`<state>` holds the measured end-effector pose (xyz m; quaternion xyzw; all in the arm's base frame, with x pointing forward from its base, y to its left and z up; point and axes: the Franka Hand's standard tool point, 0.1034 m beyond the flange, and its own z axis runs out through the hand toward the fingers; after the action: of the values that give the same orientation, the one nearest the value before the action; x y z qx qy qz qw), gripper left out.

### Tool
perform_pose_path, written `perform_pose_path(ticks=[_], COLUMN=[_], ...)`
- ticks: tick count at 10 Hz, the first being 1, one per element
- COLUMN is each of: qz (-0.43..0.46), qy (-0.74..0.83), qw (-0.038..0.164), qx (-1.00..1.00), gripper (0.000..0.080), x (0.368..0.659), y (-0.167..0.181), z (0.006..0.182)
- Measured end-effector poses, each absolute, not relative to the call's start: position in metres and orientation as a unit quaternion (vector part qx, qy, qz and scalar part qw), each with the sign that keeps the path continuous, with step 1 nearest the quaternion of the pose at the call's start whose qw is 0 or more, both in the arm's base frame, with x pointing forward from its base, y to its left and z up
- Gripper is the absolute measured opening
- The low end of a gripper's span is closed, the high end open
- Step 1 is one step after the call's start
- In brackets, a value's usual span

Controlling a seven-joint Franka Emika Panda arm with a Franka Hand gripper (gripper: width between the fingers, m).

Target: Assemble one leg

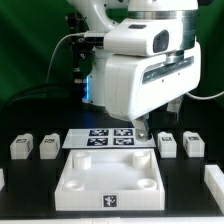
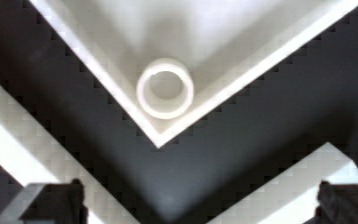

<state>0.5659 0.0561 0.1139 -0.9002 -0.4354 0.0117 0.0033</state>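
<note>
leg [image 1: 167, 143] just beside tool [image 1: 143, 132], apart

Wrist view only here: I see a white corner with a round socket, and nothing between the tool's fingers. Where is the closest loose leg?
Observer: The closest leg stands just past the end of the marker board, on the exterior view's right.
Operator: Any more beyond it?
Observer: Yes, a second leg stands further toward that right, apart from the first.
Operator: Is anything fitted to the tabletop already?
Observer: No. The tabletop has no leg standing in it.
</note>
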Motion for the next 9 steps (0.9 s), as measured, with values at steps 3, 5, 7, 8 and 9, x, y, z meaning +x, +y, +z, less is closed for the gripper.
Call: perform_pose_path(ticks=[3,5,7,8,9], qz=[0.012,0.012,0.012,0.012,0.012], qy=[-0.435,-0.435,-0.443,-0.455,-0.454], qw=[0.003,0.003,0.003,0.004,0.004], qx=[-0.9,-0.9,-0.896,-0.89,-0.891], gripper=[0.0649,0.0649,0.0649,0.0649,0.0649], x=[0.5659,0.5659,0.5659,0.5659,0.5654], y=[0.0561,0.0561,0.056,0.0559,0.0559], z=[0.1139,0.1139,0.1139,0.1139,0.1134])
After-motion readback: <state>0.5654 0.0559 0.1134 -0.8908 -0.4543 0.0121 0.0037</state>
